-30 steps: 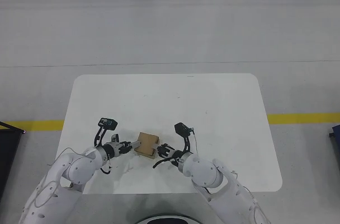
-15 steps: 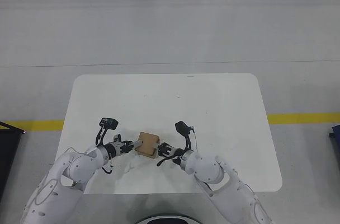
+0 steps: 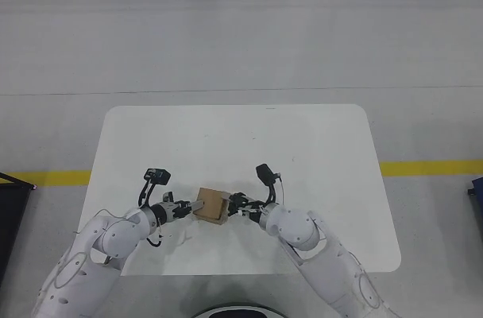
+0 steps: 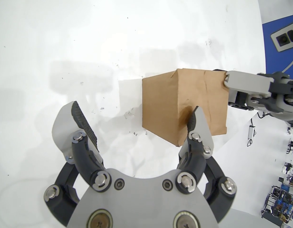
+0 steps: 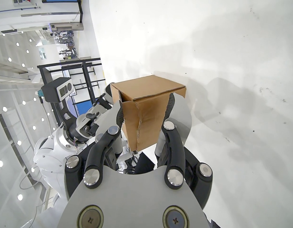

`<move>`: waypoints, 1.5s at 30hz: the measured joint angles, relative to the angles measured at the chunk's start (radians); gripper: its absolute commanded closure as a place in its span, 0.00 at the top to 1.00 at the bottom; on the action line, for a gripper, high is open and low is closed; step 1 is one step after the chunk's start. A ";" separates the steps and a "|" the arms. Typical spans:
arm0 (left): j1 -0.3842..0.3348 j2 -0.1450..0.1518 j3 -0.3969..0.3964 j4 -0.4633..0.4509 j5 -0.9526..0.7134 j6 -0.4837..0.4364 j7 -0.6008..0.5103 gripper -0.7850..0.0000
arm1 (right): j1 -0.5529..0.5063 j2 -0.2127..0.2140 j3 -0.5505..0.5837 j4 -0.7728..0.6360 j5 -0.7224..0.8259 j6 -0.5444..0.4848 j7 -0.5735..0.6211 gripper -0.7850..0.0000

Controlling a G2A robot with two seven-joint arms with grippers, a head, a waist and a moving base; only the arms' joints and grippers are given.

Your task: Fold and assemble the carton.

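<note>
The brown carton (image 3: 212, 206) stands as a small box near the front middle of the white table (image 3: 305, 143). My left gripper (image 3: 187, 210) is at its left side and open. In the left wrist view one fingertip (image 4: 193, 119) touches a lower face of the carton (image 4: 184, 100), while the other finger (image 4: 82, 119) is well apart over bare table. My right gripper (image 3: 237, 203) is at the carton's right side. In the right wrist view its fingers (image 5: 171, 106) clamp the carton (image 5: 146, 110) at its open, ragged-edged end.
Wide bare tabletop (image 3: 249, 135) lies behind and to both sides of the carton. The table's front edge (image 3: 226, 274) is close behind both arms. A yellow floor line (image 3: 440, 168) runs past the table, and a dark object (image 3: 3, 199) sits off its left side.
My right gripper moved slightly right and farther back, from open beside the carton to shut on its right end. The carton turned slightly. The left gripper stayed at its left side.
</note>
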 measured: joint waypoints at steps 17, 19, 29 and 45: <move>0.009 0.001 -0.011 -0.007 0.002 -0.002 0.003 1.00 | -0.023 0.003 -0.013 -0.037 -0.038 -0.011 -0.013 0.23; 0.010 0.001 -0.012 -0.009 0.003 -0.002 0.003 1.00 | -0.026 0.003 -0.013 -0.040 -0.040 -0.014 -0.014 0.23; 0.012 0.001 -0.014 -0.010 0.002 -0.003 0.001 1.00 | -0.050 0.012 -0.019 -0.068 -0.076 -0.021 0.050 0.14; 0.022 0.001 -0.018 -0.017 -0.002 -0.004 0.009 1.00 | -0.075 0.019 -0.025 -0.104 -0.108 -0.034 0.064 0.24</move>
